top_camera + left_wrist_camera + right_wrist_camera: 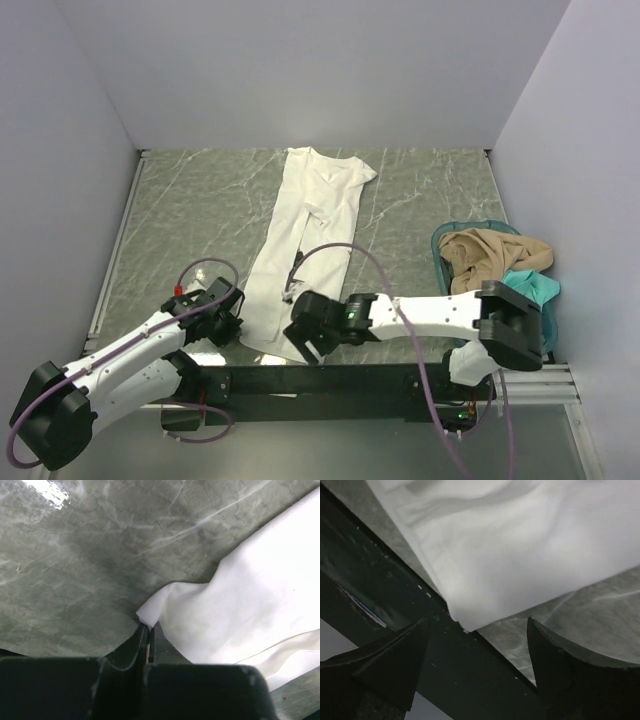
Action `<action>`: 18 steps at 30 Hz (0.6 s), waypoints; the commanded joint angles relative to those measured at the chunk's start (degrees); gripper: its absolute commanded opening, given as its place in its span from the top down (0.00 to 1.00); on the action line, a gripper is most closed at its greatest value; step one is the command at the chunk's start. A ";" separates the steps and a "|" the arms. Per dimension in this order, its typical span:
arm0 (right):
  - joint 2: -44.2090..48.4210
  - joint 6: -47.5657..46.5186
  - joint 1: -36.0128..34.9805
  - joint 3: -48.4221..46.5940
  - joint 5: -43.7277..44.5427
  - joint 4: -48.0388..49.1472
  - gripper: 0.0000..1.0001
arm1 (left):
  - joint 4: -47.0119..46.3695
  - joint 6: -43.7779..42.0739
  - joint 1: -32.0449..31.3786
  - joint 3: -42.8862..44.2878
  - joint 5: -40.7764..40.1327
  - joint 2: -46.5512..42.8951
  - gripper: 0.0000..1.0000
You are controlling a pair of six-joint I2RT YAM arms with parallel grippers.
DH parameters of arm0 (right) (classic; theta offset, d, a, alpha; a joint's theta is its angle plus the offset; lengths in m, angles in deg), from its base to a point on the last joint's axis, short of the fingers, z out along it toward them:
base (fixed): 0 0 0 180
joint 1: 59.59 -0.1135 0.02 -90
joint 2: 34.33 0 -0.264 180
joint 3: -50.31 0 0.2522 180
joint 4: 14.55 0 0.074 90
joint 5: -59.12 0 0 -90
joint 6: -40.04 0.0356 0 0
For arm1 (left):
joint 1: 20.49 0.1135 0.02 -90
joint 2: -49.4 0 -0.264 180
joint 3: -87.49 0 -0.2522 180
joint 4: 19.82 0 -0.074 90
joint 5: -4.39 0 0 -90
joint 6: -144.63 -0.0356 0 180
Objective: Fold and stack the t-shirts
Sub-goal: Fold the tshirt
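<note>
While the white t-shirt [300, 240] lay in a long strip down the grey-green marbled table [200, 210], I saw the left gripper [148, 634] clenched on its near left corner. The right gripper [476, 627] hung released at the near right corner, over the dark rail [350, 378]. The tan t-shirt [490, 255] and teal t-shirt [530, 288] sat heaped in the basket [443, 240] at the right. Plain pale walls [300, 70] closed in three sides.

Soft matt white cloth t-shirt [308, 225] on glossy (marble-patterned) table [200, 210].
</note>
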 commanded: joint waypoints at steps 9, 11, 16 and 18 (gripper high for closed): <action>-10.21 0.26 -6.26 -5.61 2.34 -0.71 0.32 | 1.15 -1.78 0.19 -1.34 -0.73 -0.68 0.99; -10.48 0.70 -6.35 -4.20 1.73 -0.27 0.34 | 0.62 -2.04 0.19 -1.69 -0.47 -1.30 0.99; -11.62 1.41 -6.43 -3.32 1.90 0.08 0.47 | -0.69 -2.92 0.19 -1.43 0.67 -2.18 0.99; -11.97 1.40 -6.44 -3.32 2.42 0.00 0.51 | -1.31 -3.19 0.19 -1.43 1.03 -2.44 0.99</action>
